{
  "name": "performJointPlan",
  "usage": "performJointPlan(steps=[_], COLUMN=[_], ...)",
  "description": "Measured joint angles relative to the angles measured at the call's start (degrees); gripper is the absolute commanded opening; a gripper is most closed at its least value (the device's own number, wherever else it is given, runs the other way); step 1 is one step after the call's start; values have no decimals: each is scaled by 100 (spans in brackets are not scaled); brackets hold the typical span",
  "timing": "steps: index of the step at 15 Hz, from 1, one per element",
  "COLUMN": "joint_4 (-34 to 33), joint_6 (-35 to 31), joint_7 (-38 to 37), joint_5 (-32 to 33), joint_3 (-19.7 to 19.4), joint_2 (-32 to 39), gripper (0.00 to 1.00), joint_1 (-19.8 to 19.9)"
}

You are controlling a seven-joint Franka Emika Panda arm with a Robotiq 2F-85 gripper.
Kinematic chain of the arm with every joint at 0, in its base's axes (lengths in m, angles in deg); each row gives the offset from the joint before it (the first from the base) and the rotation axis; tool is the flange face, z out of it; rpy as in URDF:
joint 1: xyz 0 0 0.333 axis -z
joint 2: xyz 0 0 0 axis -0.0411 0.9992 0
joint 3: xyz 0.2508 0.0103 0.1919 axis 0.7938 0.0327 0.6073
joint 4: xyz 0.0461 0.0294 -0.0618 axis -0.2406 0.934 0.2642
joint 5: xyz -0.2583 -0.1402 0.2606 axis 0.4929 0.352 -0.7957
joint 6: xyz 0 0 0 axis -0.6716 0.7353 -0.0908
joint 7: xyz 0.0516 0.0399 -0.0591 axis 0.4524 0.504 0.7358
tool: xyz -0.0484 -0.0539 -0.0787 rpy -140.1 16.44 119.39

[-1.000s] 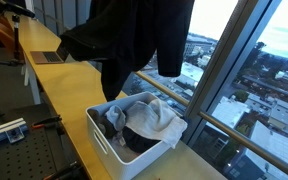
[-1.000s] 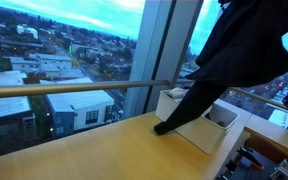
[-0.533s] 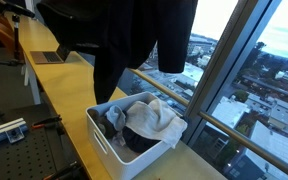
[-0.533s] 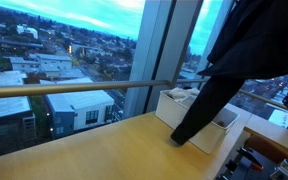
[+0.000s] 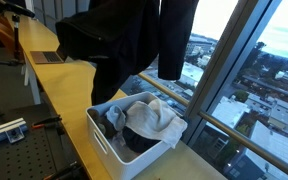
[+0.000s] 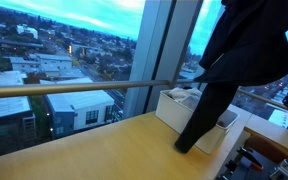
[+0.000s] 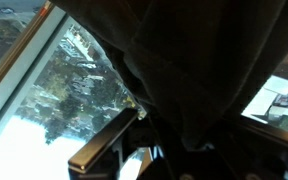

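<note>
Shift noted: the tail of the dark garment [image 5: 124,40] has swung nearer the white bin [image 5: 102,140].
You have one garment hanging over one bin on the bench [image 5: 54,85]. Your jaws are nearly closed on its cloth.

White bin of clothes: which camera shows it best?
An exterior view: the white bin shows almost whole, clothes inside. In an exterior view the dark garment hides part of the bin. The wrist view is about half garment.
</note>
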Motion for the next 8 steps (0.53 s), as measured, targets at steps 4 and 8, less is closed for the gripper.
performJointPlan(steps=[4, 8], joint_4=[-59, -16], joint_6=[-242, -295], joint_7=[333, 565], joint_5=[-624, -881], joint_3=[-30, -29], joint_2=[734, 1465], gripper=[2, 2], joint_1=[403, 777])
